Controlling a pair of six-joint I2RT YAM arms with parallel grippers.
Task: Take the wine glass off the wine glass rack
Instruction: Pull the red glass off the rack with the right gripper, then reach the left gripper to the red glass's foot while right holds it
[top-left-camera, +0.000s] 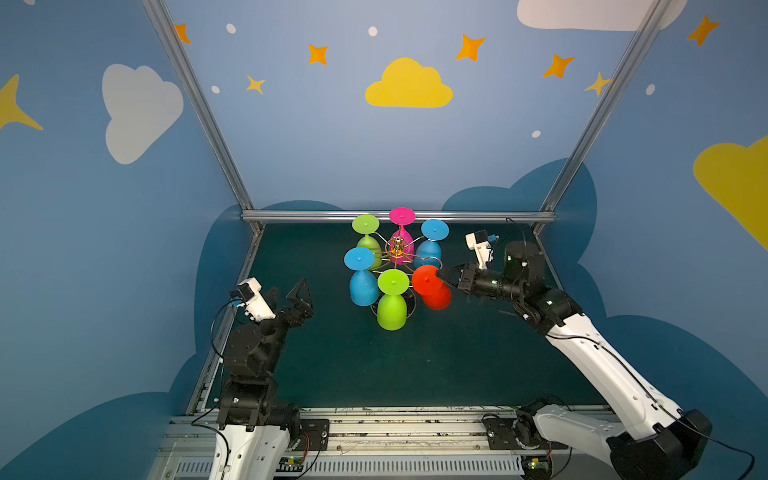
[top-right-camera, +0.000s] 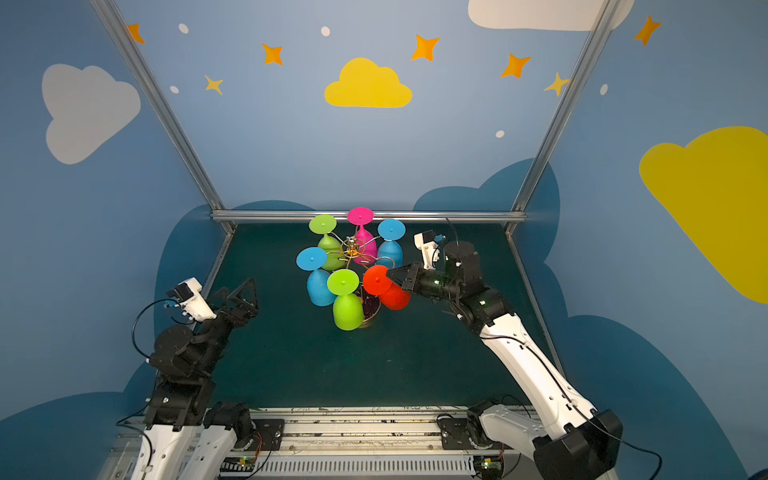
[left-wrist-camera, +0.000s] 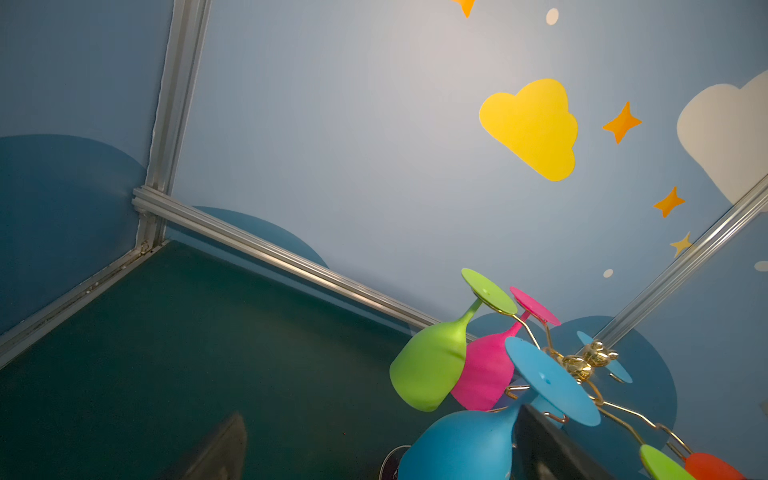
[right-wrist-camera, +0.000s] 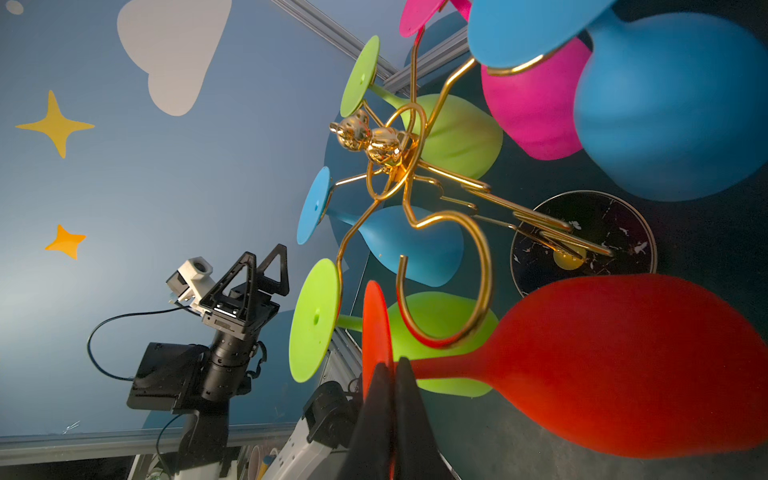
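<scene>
One dark green worktop (top-left-camera: 332, 374) carries everything, walled by blue panels (top-left-camera: 374, 145) painted with clouds and stars. Toward its back stands the thin gold wire wine glass rack (top-left-camera: 397, 248), arms radiating from a central post. Five matte glasses hang from it bowl-down: two green glasses (top-left-camera: 391, 309), two blue glasses (top-left-camera: 363, 286) and one pink glass (top-left-camera: 402, 216). The sixth, the red matte wine glass (top-left-camera: 436, 297), is tilted at the rack's right side, foot disc toward the post, bowl lower and outward. The right end effector (top-left-camera: 441, 275) is clenched on the rim of that foot disc. The left end effector (top-left-camera: 289, 297) is released, fingers (top-left-camera: 302, 293) spread wide, raised over the worktop's left side, well apart from the rack. Only the right wrist view shows the pinch closely: dark fingers (right-wrist-camera: 409, 415) squeeze the disc, and the red stem lies just beside an open gold loop (right-wrist-camera: 485, 270); whether they touch cannot be told. It also bares the round black marbled base (right-wrist-camera: 615, 212) and a small shiny gold bear-shaped figure (right-wrist-camera: 380, 147) atop the post.
</scene>
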